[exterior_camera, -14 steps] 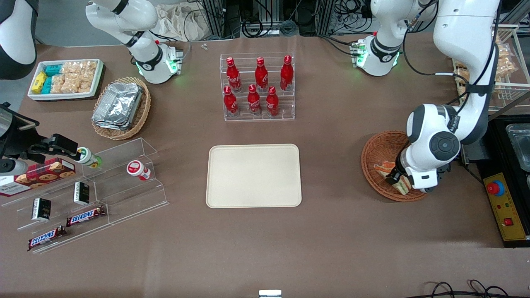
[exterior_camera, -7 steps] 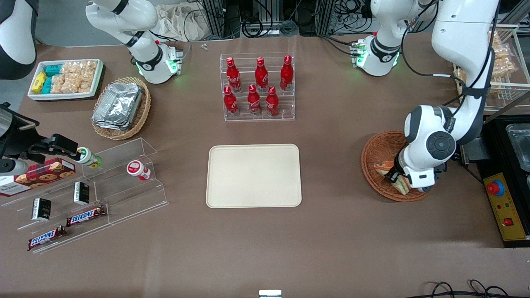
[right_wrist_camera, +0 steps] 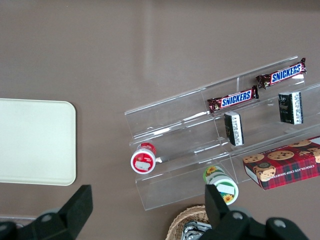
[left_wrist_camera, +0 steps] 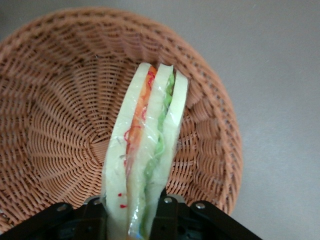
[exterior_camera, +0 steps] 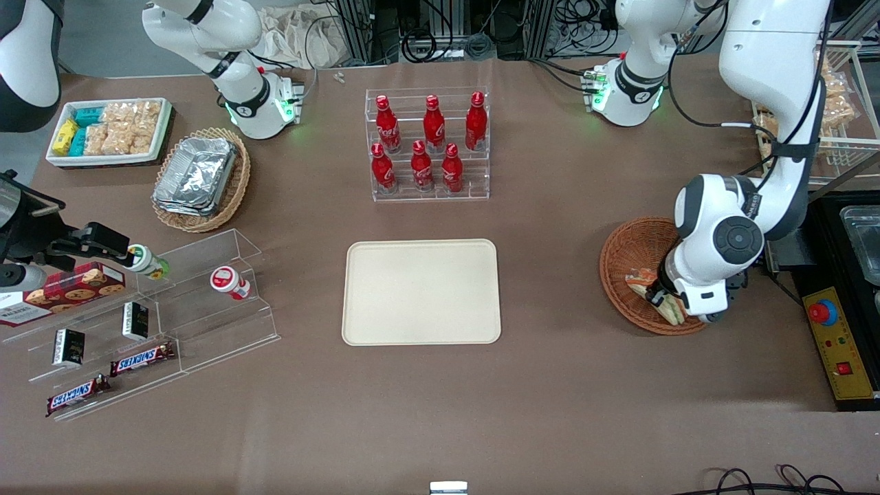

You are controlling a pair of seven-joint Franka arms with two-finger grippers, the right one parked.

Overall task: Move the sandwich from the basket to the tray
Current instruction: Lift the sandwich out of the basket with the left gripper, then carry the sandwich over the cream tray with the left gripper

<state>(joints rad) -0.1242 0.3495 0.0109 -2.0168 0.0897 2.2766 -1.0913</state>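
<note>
The sandwich (left_wrist_camera: 145,145), a wrapped white-bread wedge with orange and green filling, stands on edge over the reddish-brown wicker basket (left_wrist_camera: 50,125). My left gripper (left_wrist_camera: 132,217) is shut on its wide end, one black finger pressing on each bread face. In the front view the gripper (exterior_camera: 661,300) hangs inside the basket (exterior_camera: 622,251) at the working arm's end of the table, and part of the sandwich (exterior_camera: 641,278) sticks out beside the wrist. The cream tray (exterior_camera: 421,291) lies flat and bare at the table's middle; its corner shows in the right wrist view (right_wrist_camera: 35,142).
A clear rack of red bottles (exterior_camera: 430,148) stands farther from the camera than the tray. At the parked arm's end are clear stepped shelves with snacks (exterior_camera: 151,309), a tan basket of foil containers (exterior_camera: 199,179) and a white snack bin (exterior_camera: 106,130). A yellow control box (exterior_camera: 835,340) sits beside the basket.
The left wrist lowered slightly and stayed over the basket. The sandwich is now held in the gripper, which was open before.
</note>
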